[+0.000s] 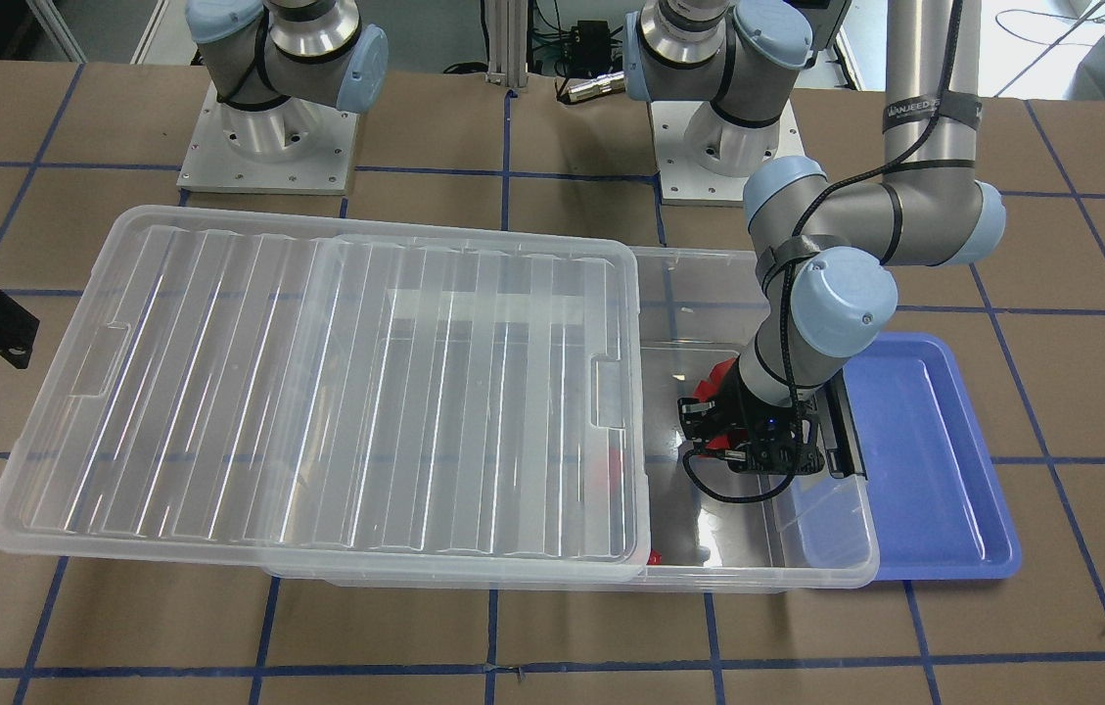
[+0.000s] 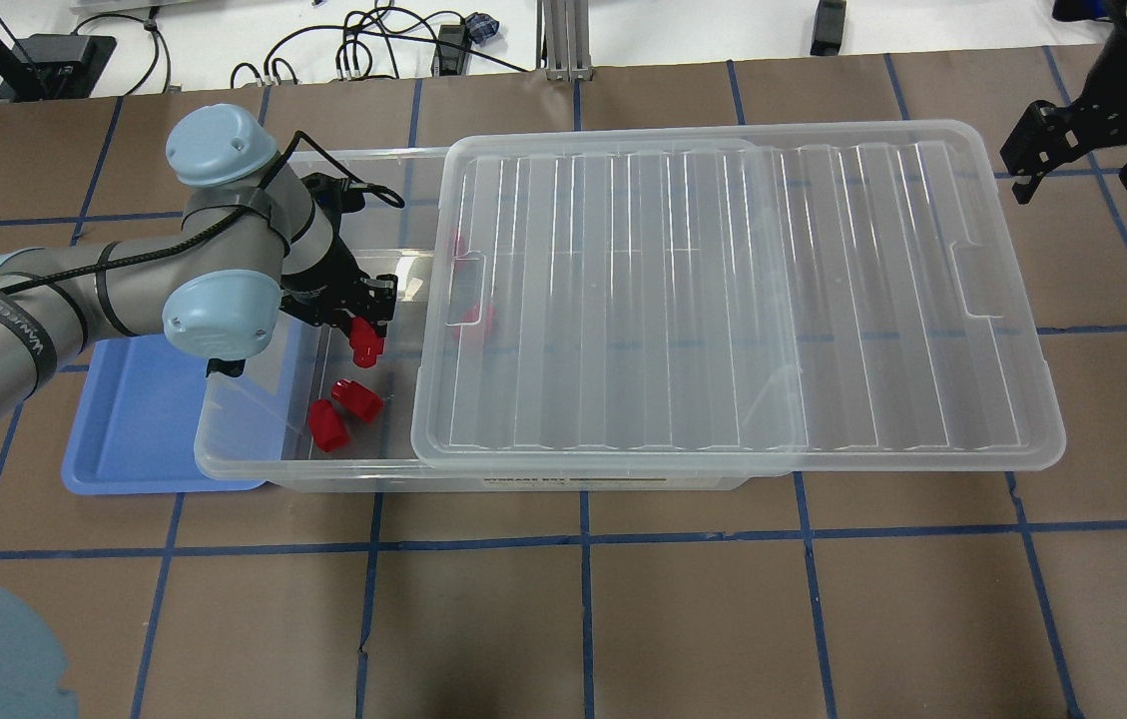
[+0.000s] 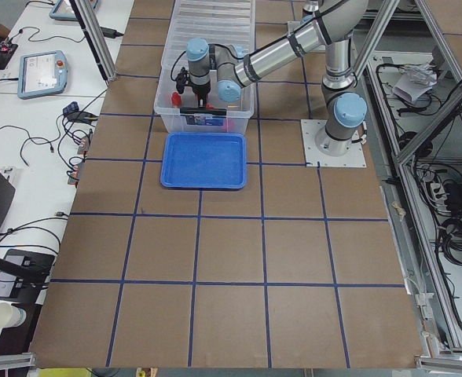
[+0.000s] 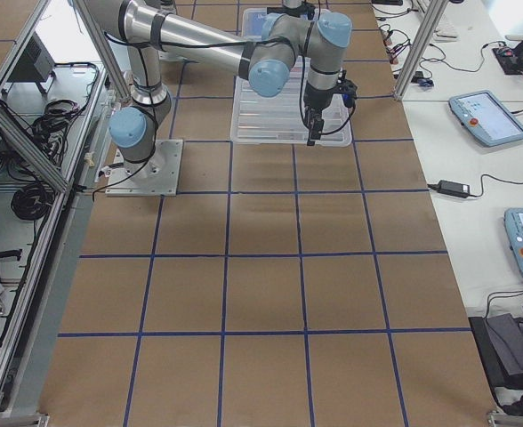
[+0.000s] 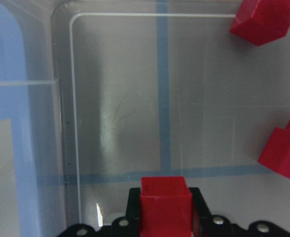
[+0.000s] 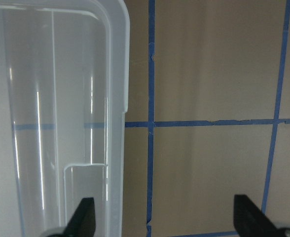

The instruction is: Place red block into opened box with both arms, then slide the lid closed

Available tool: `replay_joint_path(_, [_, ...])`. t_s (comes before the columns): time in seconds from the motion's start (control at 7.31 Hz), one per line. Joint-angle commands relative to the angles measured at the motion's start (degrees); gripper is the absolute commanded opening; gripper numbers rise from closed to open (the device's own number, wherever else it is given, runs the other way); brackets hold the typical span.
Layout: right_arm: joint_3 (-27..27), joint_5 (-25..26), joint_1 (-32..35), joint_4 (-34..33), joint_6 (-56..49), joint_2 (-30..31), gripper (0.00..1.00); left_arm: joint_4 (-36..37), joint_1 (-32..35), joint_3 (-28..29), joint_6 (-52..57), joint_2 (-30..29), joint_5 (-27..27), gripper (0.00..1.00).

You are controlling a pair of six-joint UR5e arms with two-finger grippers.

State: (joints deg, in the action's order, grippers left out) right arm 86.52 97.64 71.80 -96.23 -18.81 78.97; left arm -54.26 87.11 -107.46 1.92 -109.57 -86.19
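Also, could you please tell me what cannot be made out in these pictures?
How many red pieces lie under the lid: overhead view, its ribs blur them.
Fingertips of the left gripper: left wrist view, hidden behind the red block, cut by the bottom edge.
The box and its black bar: front-facing view, partly behind the left arm.

It is a robotics lab. Two arms (image 1: 924, 211) stand bolted to a tape-gridded surface (image 2: 683, 599), teach pendants (image 4: 486, 117) and cables (image 2: 370, 40) alongside.
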Motion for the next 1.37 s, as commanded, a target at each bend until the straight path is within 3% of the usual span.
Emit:
replay_joint_path(0.0, [0.32, 0.01, 0.00, 0.34, 0.00, -0.05, 1.00, -0.06, 0.08, -0.29, -1.57, -0.56, -0.12, 0.00])
replay_joint_path(0.55, [0.40, 0.01, 0.00, 0.69, 0.09, -0.05, 1.00, 0.12, 0.08, -0.91, -0.95, -1.00, -1.88, 0.00])
replay_joint_path(0.82, [0.40, 0.01, 0.00, 0.69, 0.17, -0.05, 1.00, 0.38, 0.08, -0.21, -0.08, -1.26, -2.75, 1.00])
replay_joint_path(1.09, [0.40, 0.01, 0.00, 0.69, 0.17, -0.05, 1.00, -1.53, 0.42, 4.60, -0.42, 0.67, -2.75, 1.00])
replay_joint_path(1.23, [0.40, 0.01, 0.00, 0.78, 0.17, -0.05, 1.00, -6.60, 0.69, 7.15, -1.03, 1.80, -2.58, 1.00])
